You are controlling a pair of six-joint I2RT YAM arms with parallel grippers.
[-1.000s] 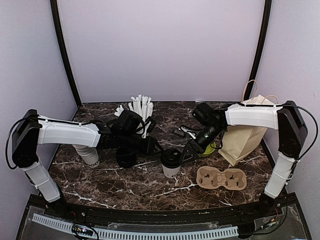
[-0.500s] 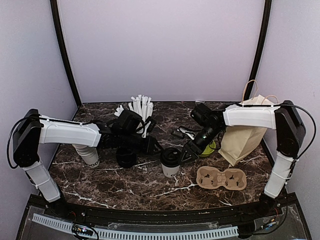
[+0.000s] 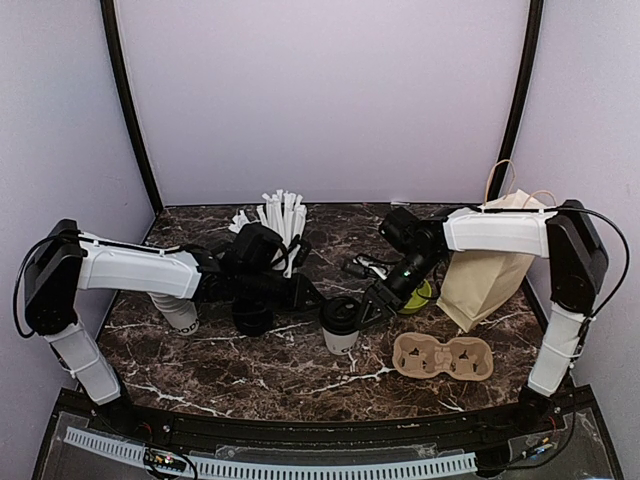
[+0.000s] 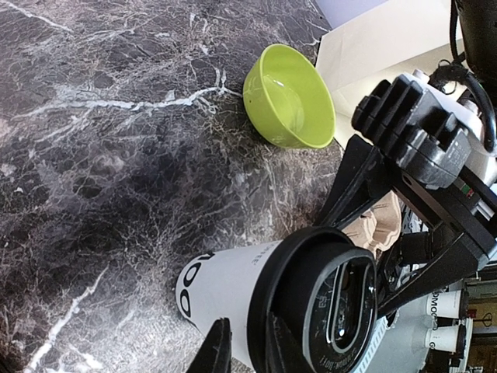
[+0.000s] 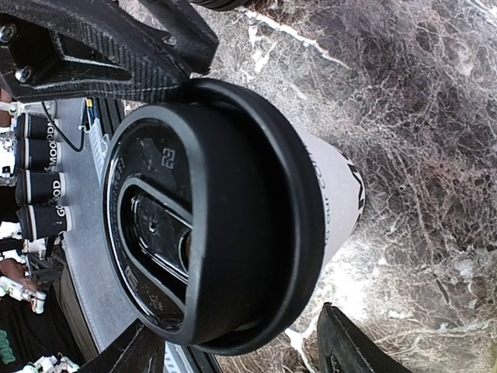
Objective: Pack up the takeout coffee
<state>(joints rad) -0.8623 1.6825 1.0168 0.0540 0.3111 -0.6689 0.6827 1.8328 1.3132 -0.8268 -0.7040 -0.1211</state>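
Note:
The takeout coffee [image 3: 341, 325] is a white cup with black lettering and a black lid, upright at mid-table. It fills the left wrist view [image 4: 256, 299] and the right wrist view [image 5: 233, 210]. My left gripper [image 3: 312, 297] sits at the lid's left edge. Its fingers [image 4: 213, 353] leave only a narrow gap over the lid's rim, and I cannot tell whether they pinch it. My right gripper [image 3: 372, 305] reaches in from the right and stands open. One finger [image 5: 349, 342] is clear of the cup and the other is close beside the lid.
A green bowl [image 3: 420, 297] and a brown paper bag [image 3: 490, 262] stand to the right. A cardboard cup carrier [image 3: 442, 356] lies in front of them. A cup of straws [image 3: 283, 215] is behind, with lidless cups [image 3: 178, 310] and black lids [image 3: 252, 318] at the left.
The left fingers have drawn much closer together at the lid's edge. The right jaws have narrowed a little around the cup. The cup has stayed in place.

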